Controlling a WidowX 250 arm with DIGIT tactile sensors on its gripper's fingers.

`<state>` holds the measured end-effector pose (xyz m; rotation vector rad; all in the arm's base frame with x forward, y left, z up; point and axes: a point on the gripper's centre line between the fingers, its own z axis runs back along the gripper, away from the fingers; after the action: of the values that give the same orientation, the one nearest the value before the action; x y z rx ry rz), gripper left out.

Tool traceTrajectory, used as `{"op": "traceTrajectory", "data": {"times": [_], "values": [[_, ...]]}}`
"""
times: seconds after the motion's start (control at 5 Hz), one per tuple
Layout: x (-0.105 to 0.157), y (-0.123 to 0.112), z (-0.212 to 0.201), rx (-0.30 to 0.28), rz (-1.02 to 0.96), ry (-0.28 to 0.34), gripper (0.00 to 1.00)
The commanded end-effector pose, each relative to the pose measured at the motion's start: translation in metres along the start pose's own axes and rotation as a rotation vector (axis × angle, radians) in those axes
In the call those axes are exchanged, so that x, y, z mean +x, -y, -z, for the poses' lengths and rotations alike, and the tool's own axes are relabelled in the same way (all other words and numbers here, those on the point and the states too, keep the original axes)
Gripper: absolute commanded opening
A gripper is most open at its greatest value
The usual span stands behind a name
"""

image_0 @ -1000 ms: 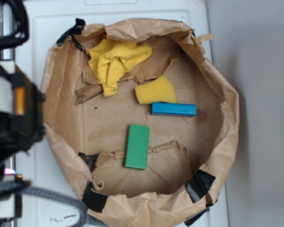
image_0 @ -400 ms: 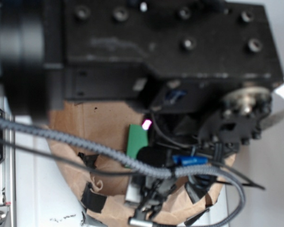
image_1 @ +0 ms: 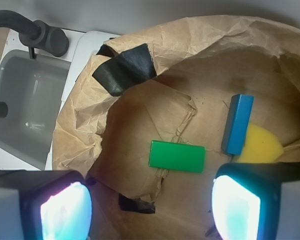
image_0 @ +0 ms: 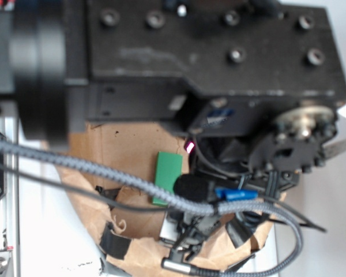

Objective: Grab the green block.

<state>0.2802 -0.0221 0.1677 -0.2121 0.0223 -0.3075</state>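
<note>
While I'm above the crumpled brown paper bag (image_1: 140, 55), this is the approach step: nothing grabbed yet. My gripper (image_1: 150, 200) is spread wide, and nothing sits between the two fingers; both pads (image_1: 65, 210) show at the bottom edge of the wrist view, clear of everything.

The green block (image_1: 177, 156) lies flat on the bag's paper floor, long axis running across the wrist view, partly over a torn paper flap. It sits above the gap between my fingers in that view, so I judge I'm not centred over it. In the exterior view my arm hides most of the bag; only part of the block shows.

Neighbours: the blue block (image_1: 238, 124) is near its right end but apart from it, and touching or overlapping the yellow sponge wedge (image_1: 260, 145). A grey sink basin (image_1: 25, 105) sits outside the bag to the left.

Next move, as I judge it: shift forward until the block is centred, straddle its narrow width, then descend. Risks: snagging the torn flap or the bag wall, or drifting toward the blue block.
</note>
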Motion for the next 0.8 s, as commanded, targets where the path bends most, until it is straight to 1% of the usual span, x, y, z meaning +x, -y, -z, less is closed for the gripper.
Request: {"op": "traceTrajectory", "data": {"times": [0.0, 0.2, 0.4, 0.6], "values": [[0.011, -0.006, 0.012, 0.081, 0.501, -0.039, 1.00], [-0.007, -0.009, 0.010, 0.081, 0.754, -0.043, 1.00], [-0.031, -0.014, 0.024, 0.100, 0.892, -0.058, 1.00], [-0.034, -0.018, 0.058, 0.102, 0.947, -0.078, 1.00]]}}
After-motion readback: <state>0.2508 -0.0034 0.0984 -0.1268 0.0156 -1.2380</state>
